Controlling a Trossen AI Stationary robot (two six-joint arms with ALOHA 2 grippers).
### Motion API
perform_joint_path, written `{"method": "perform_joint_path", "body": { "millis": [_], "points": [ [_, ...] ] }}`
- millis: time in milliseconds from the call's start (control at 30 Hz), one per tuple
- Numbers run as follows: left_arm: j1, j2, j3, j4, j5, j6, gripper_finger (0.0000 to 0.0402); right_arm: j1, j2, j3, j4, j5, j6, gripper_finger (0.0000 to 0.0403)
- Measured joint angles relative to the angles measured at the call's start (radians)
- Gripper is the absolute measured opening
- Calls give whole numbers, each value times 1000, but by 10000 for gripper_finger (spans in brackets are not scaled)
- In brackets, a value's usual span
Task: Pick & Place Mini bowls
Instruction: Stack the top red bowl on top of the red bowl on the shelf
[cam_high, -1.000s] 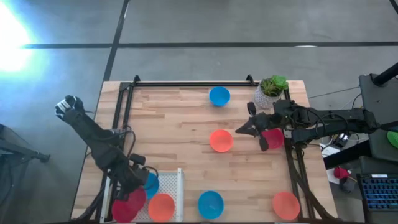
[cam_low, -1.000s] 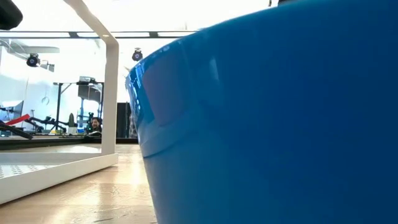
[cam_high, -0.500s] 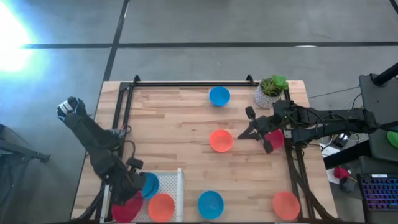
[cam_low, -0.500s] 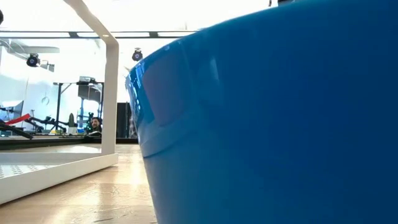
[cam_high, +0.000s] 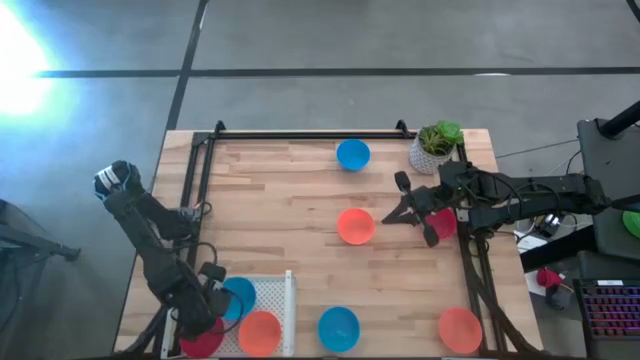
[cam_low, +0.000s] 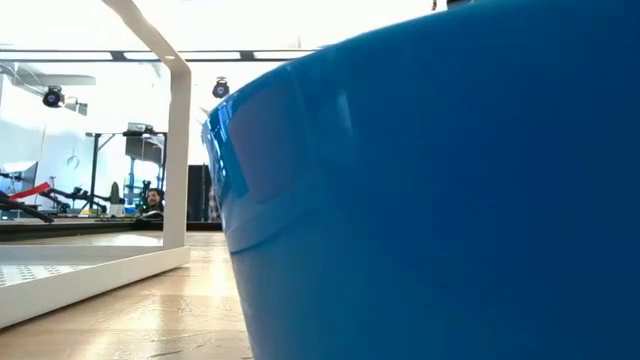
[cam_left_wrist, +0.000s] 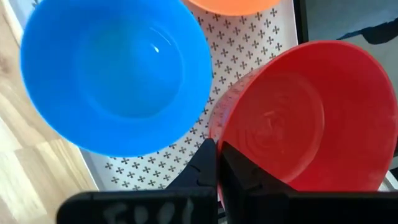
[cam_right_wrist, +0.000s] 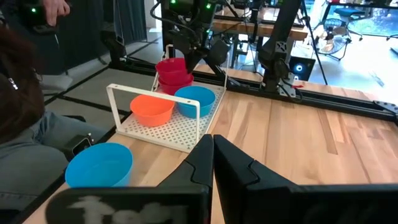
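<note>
My left gripper (cam_high: 205, 322) is over the near left corner of the table, shut on a red mini bowl (cam_left_wrist: 305, 112). This bowl hangs over the left end of a white perforated tray (cam_high: 282, 298). Right under it in the tray is a second red bowl (cam_right_wrist: 176, 79). A blue bowl (cam_high: 238, 297) and an orange bowl (cam_high: 259, 332) also stand in the tray. My right gripper (cam_high: 385, 216) is shut on nothing, above the table's right middle. A red bowl (cam_high: 441, 223) lies under its arm. My left gripper pinches the red bowl's rim (cam_left_wrist: 213, 130) between its two fingers, one finger on each side of the wall. The fingers come from above, pointing steeply down. The bowl hangs tilted below them (cam_right_wrist: 171, 64); whether it touches the red bowl beneath, I cannot tell.
Loose bowls stand on the table: orange (cam_high: 355, 226) in the middle, blue (cam_high: 352, 154) at the far side, blue (cam_high: 338, 328) and orange (cam_high: 460, 330) at the near edge. A potted plant (cam_high: 435, 145) stands far right. A person sits beyond the table's near edge.
My left gripper has gone toward the table's near left corner and a little down, carrying the red bowl along the tray's left end. My right gripper has stayed in place, its wrist turned slightly.
</note>
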Motion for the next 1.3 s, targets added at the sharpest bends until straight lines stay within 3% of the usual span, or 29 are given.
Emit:
{"method": "perform_joint_path", "body": {
  "millis": [200,1300],
  "points": [
    [-4,31,0,0,63,-21,0,0,0,0,0,0,-3,8],
    [-4,59,-2,-8,54,-134,1,0,0,-1,3,1,-35,8]
  ]
}}
